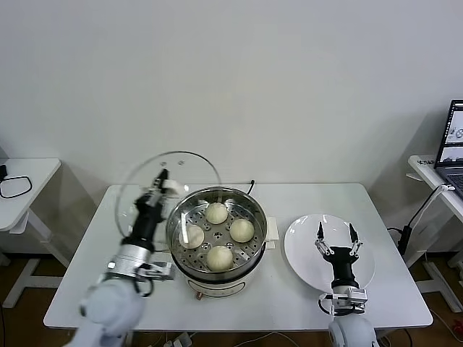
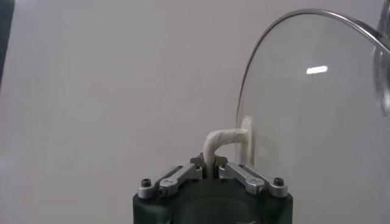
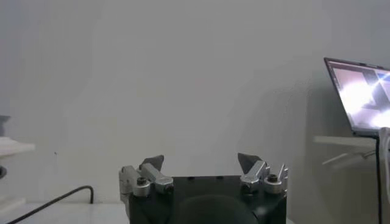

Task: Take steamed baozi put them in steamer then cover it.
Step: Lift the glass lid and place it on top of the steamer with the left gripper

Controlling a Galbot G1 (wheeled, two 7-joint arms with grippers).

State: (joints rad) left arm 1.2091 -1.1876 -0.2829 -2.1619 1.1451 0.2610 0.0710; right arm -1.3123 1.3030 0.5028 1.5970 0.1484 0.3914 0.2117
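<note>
The steamer (image 1: 255, 249) stands mid-table with several steamed baozi (image 1: 217, 213) on its perforated tray. My left gripper (image 1: 160, 186) is shut on the cream-white handle (image 2: 220, 141) of the cover (image 1: 145, 189), a clear glass lid held tilted on edge, raised just left of and behind the steamer. The glass (image 2: 311, 103) shows in the left wrist view beside the gripper (image 2: 211, 165). My right gripper (image 1: 336, 236) is open and empty, pointing up above the white plate (image 1: 304, 249); its own view (image 3: 201, 162) shows mostly wall.
The white plate lies right of the steamer and holds nothing. A black cable (image 1: 252, 186) runs behind the steamer. A laptop (image 1: 451, 144) sits on a side table at far right; another side table (image 1: 25, 181) stands at far left.
</note>
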